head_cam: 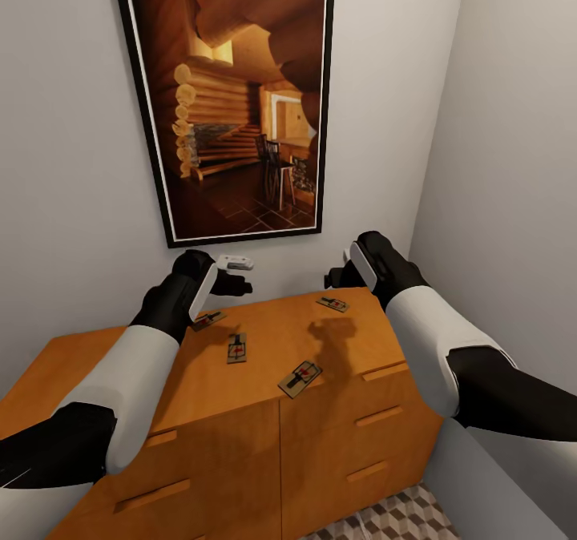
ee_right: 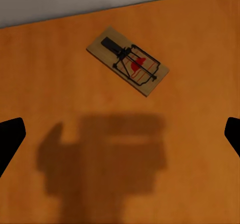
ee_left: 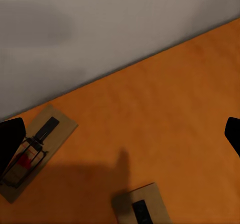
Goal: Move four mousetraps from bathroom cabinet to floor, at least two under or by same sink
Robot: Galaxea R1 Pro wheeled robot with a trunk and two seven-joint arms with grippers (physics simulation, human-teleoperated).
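Four mousetraps lie flat on the top of the orange-brown cabinet (head_cam: 264,436), none yet on the tiled bathroom floor (head_cam: 401,520) that shows at the cabinet's foot. The back-left mousetrap (head_cam: 208,319) sits just beneath the left end effector (head_cam: 228,274); the middle mousetrap (head_cam: 236,348) lies near it, the front mousetrap (head_cam: 300,378) close to the top's front edge, and the back-right mousetrap (head_cam: 332,304) near the wall, just below the right end effector (head_cam: 340,272).

Both end effectors hover above the top with fingers spread and nothing between them. In the left wrist view one dark fingertip (ee_left: 10,141) overlaps the end of the back-left mousetrap (ee_left: 35,151); in the right wrist view the back-right mousetrap (ee_right: 127,60) lies ahead of the spread fingertips (ee_right: 9,139), off the line between them.

The traps are thin and flat on a smooth surface, so a descent that is slightly off could push one along instead of pinching it, or press a finger onto the board. The left side looks likeliest to nudge its trap toward the wall. The front mousetrap could be knocked off the edge by an arm sweeping low. The wall leaves little room behind the end effectors.
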